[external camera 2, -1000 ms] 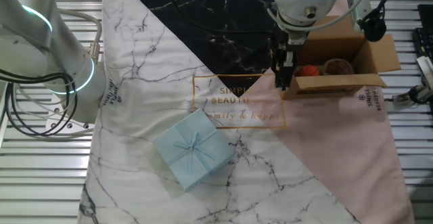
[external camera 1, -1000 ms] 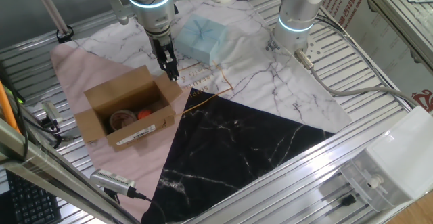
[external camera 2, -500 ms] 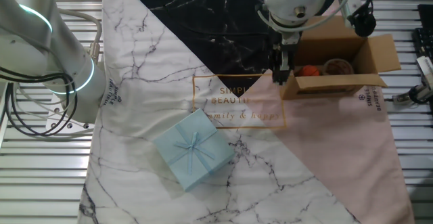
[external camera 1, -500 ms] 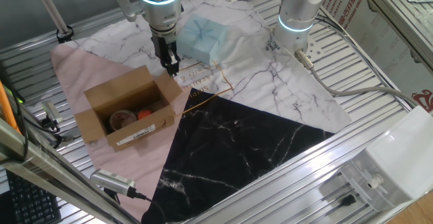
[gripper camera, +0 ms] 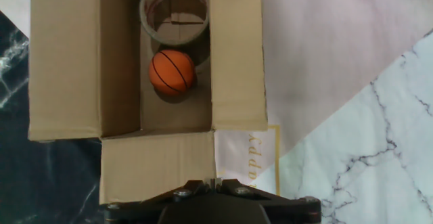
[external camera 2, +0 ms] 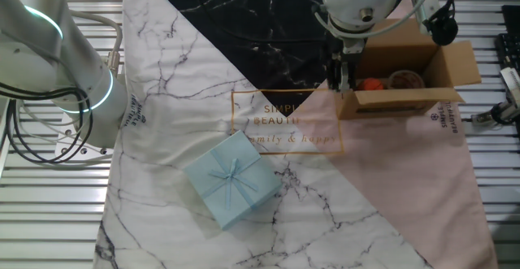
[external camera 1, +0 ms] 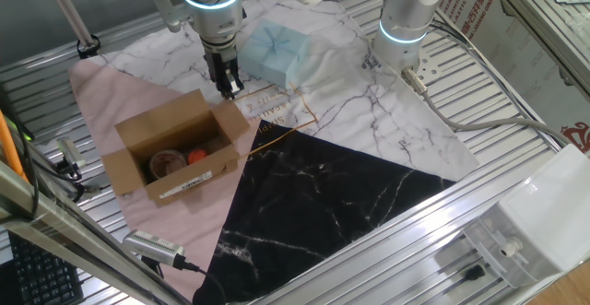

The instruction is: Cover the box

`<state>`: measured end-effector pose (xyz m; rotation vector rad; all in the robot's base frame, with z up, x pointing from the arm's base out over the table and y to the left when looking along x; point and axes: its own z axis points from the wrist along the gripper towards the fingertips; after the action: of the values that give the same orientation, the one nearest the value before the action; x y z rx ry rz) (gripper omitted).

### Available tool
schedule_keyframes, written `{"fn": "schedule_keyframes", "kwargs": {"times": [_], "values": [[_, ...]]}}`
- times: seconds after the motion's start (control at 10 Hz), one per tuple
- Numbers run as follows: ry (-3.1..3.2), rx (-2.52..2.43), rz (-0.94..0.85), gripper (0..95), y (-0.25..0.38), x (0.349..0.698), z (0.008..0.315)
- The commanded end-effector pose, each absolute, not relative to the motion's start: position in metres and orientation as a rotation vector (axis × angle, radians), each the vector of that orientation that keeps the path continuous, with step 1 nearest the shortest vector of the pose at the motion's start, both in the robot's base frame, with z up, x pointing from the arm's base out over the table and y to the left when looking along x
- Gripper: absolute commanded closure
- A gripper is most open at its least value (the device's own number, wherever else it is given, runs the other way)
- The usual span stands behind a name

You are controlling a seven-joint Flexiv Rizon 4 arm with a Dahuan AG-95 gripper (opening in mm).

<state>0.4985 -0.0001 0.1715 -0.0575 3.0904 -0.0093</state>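
Observation:
The box (external camera 1: 175, 144) is a small brown carton that stands open on the pink part of the cloth, with its flaps spread and a white label on its long side. An orange ball (gripper camera: 172, 72) and a tape roll (gripper camera: 173, 7) lie inside it. My gripper (external camera 1: 230, 90) hangs just above and beyond the box's end flap (gripper camera: 159, 163), fingers pointing down. From the other side, the gripper (external camera 2: 335, 86) sits at the left end of the box (external camera 2: 402, 98). In the hand view the gripper (gripper camera: 211, 181) is shut, with nothing seen between its tips.
A pale blue gift package (external camera 1: 277, 52) lies on the white marble cloth behind my gripper, also seen as the package (external camera 2: 231, 180). A second white arm (external camera 1: 406, 19) stands at the back. The cloth's black part (external camera 1: 323, 194) covers the slatted metal table.
My gripper has held its place by the box's end flap and closed. The box and package have not moved.

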Motion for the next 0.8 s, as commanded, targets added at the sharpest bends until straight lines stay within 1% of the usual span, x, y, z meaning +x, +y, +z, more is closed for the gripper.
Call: {"fn": "schedule_keyframes", "kwargs": {"times": [0.1, 0.7, 0.8], "values": [[3.093, -0.057, -0.008, 95.0, 0.0004, 0.4997, 0.1709], [3.096, -0.052, -0.008, 95.0, 0.0008, 0.4993, 0.1721], [3.105, -0.040, -0.011, 95.0, 0.0028, 0.4972, 0.1769]]}}
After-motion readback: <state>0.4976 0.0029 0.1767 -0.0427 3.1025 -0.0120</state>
